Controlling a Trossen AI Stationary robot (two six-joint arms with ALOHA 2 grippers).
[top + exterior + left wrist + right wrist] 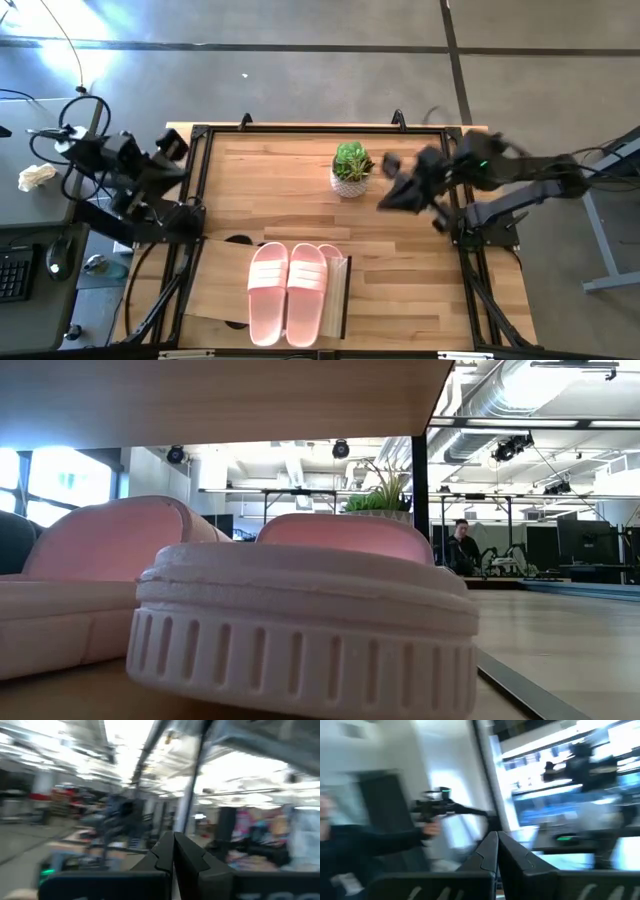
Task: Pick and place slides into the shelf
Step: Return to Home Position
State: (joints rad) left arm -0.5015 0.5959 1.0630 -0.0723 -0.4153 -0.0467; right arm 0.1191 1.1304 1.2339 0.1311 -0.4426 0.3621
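- The table [400, 270]: in the high view I find no slide lying loose on its boards, so I judge the picking finished.
- The shelf [222, 285] stands at the near edge of the table, left of middle.
- The slides: one pink pair [288, 292] lies side by side on the shelf's top panel, toward its right end. In the low view, two more pink ones [300, 625] sit under that panel. A dark rounded shape [10, 545] at the far left may be a black one, but I cannot tell, so I cannot count all six from here.
- The right gripper [497, 839] hangs over the far right part of the table, just beside the plant and well apart from the shelf. Its fingers are pressed together with nothing between them.
- The left gripper [173, 840] is folded up at the table's far left corner, off the boards. Its fingers are likewise pressed together and carry nothing.
- The plant [351, 168] stands upright in its white pot near the far edge, clear of the shelf.
- What I judge left: bring both arms to rest, nothing more to place.
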